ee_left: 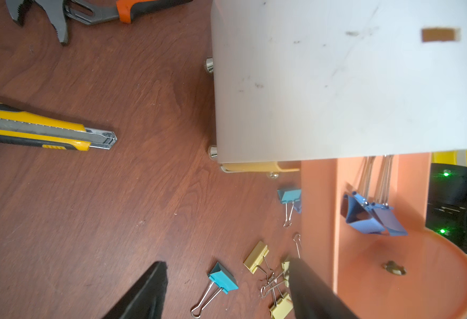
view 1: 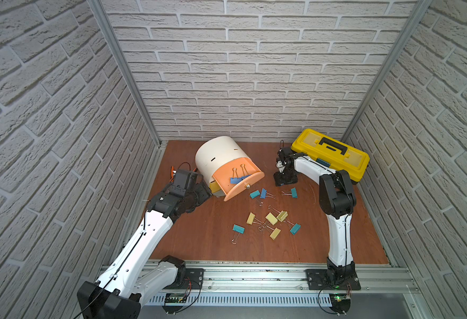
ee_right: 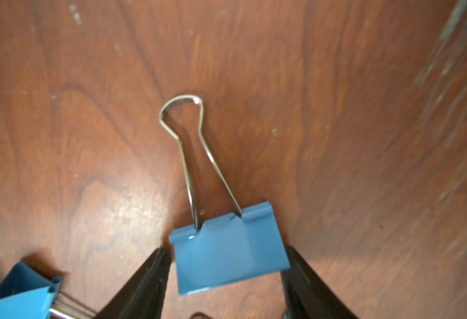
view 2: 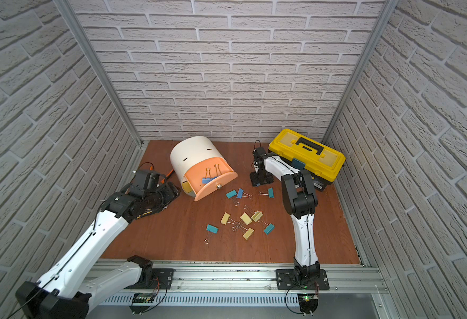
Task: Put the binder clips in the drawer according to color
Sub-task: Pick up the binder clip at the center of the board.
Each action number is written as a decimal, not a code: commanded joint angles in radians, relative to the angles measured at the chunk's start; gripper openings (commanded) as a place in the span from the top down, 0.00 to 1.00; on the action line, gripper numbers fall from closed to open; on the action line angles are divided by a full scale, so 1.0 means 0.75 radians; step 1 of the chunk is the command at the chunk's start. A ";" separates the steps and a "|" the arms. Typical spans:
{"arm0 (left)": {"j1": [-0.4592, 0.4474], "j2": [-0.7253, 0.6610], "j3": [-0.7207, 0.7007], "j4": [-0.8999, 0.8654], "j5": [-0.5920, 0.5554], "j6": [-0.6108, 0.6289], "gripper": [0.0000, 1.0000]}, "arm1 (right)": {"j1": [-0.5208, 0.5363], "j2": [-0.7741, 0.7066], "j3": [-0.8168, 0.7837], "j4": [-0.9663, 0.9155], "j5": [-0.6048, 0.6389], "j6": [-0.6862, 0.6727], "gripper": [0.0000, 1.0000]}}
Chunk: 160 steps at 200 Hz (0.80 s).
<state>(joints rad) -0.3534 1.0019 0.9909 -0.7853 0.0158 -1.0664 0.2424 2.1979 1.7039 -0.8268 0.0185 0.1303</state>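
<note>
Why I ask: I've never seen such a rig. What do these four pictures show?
Two robot arms stand at a wooden table. Both top views look down on everything; each wrist view looks out past one arm's gripper. On the table: a white drum cabinet with its peach drawer pulled out, two blue clips inside; a yellow toolbox; loose clips in teal, yellow and blue. The left gripper is open and empty. The right gripper straddles a blue clip; whether it pinches it is unclear.

No text, brand, number or sign is legible on any item. A dark plate low on the front of the yellow toolbox (view 2: 318, 161) carries pale marks, too small to read.
</note>
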 commanded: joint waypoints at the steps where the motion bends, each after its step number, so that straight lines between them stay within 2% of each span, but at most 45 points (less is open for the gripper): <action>1: 0.009 -0.025 -0.024 0.021 -0.004 0.015 0.26 | 0.032 -0.036 -0.029 -0.034 -0.015 -0.008 0.36; 42: 0.010 -0.037 -0.024 0.022 -0.007 0.009 0.26 | 0.040 -0.033 -0.021 -0.041 0.028 0.021 0.39; 86: 0.005 -0.043 -0.020 0.017 -0.018 0.004 0.27 | 0.041 -0.004 0.016 -0.057 0.077 0.046 0.37; 160: -0.001 -0.050 0.003 -0.017 -0.029 0.008 0.27 | 0.042 0.080 0.145 -0.100 0.059 0.029 0.37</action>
<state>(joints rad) -0.3534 0.9802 0.9844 -0.7883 0.0101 -1.0676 0.2684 2.2303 1.7649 -0.8764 0.0589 0.1497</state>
